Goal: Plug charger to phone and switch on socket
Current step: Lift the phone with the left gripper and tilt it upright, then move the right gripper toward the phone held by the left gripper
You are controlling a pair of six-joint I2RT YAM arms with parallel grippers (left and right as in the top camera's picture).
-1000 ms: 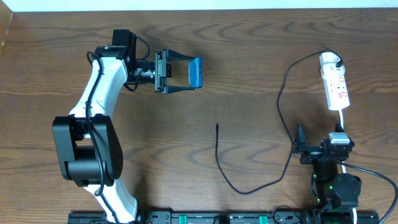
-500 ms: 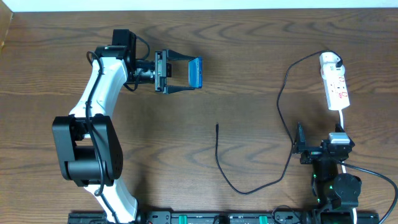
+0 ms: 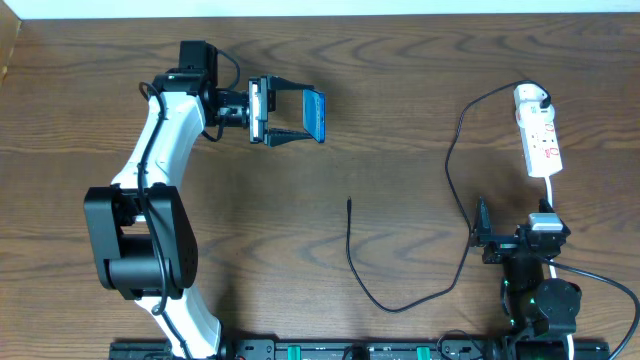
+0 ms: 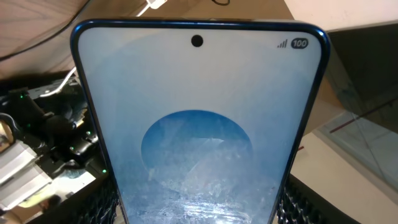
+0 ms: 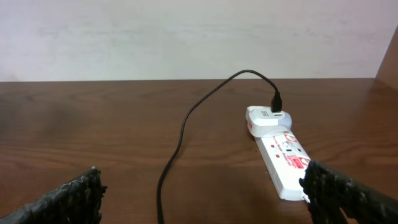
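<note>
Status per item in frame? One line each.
phone: screen lit, clamped between the fingers
left gripper: shut on phone
right gripper: open, empty
charger: plug head in socket, tip lying loose, apart from phone
socket: charger plugged in, switch position unreadable

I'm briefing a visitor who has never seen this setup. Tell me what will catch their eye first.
The bright blue phone stands out, gripped in the left claw, left of centre in the overhead view's upper half. Next, the black charger cable snakes from the white power strip at the far right, its connector tip lying loose on the table near the middle.
</note>
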